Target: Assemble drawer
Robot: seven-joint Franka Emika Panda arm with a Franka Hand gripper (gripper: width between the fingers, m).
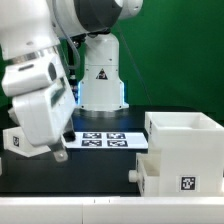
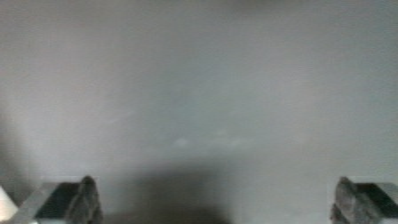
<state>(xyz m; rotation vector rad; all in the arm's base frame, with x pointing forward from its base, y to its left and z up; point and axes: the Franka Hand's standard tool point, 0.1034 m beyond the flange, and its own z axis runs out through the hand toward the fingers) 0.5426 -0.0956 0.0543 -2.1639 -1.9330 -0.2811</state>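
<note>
The white drawer casing (image 1: 188, 135) stands at the exterior view's right, its open side up. One shallow white tray (image 1: 160, 177) with a square tag sticks out of its lower left side. The second small tray (image 1: 13, 139), also tagged, lies at the far left, mostly hidden behind my hand. My gripper (image 1: 60, 150) hangs low over the table right beside that tray. In the wrist view my gripper (image 2: 217, 200) is open, with the fingertips (image 2: 68, 200) wide apart. A blurred pale grey surface fills the space between them, and nothing is held.
The marker board (image 1: 105, 138) lies flat on the dark table between my gripper and the casing. The arm's white base (image 1: 100, 80) stands behind it. A green wall closes the back. The table's pale front edge (image 1: 100, 205) runs along the bottom.
</note>
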